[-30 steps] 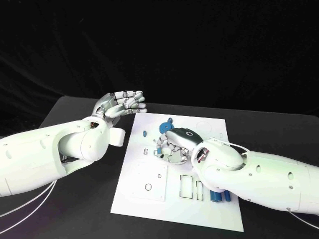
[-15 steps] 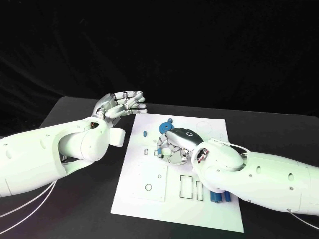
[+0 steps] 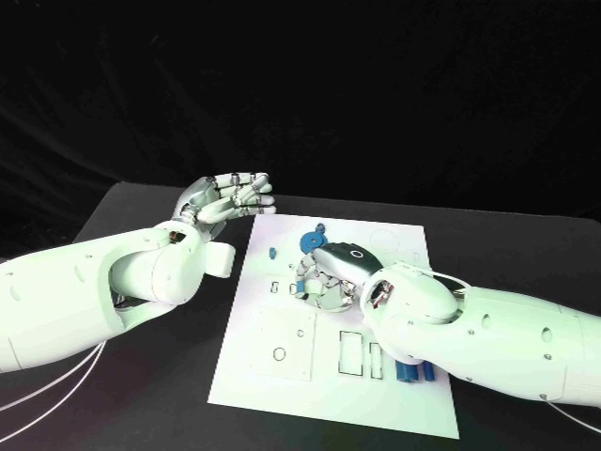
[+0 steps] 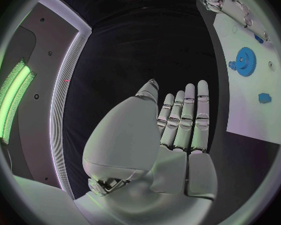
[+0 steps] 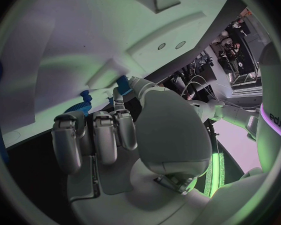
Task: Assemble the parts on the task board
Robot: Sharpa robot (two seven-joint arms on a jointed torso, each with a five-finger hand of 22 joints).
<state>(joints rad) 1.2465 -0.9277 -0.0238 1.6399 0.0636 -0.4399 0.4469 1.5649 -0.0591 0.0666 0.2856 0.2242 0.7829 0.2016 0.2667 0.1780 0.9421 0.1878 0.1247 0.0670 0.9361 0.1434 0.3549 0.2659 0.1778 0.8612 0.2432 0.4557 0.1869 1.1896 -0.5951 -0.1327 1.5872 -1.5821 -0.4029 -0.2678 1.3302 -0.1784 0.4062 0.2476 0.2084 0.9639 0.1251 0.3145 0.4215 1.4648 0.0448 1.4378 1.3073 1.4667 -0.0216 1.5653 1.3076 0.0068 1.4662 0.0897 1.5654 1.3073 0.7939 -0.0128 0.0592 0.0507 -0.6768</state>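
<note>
Left hand (image 3: 227, 197) empty, fingers straight | right hand (image 3: 331, 274) pinching blue part (image 5: 123, 81) over task board (image 3: 281, 329)

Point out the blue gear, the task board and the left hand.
blue gear (image 4: 245, 61), left wrist view, on its toothed face.
task board (image 3: 267, 376), head view, bare near corner of the plate.
left hand (image 3: 227, 197), head view, middle of the palm.

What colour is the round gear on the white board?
Blue gear; the left wrist view shows it best.

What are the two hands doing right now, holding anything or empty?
Left hand: open, holding nothing, fingers straight, beside the task board.
Right hand: fingers curled down over the board; whether it holds a part cannot be told.
</note>
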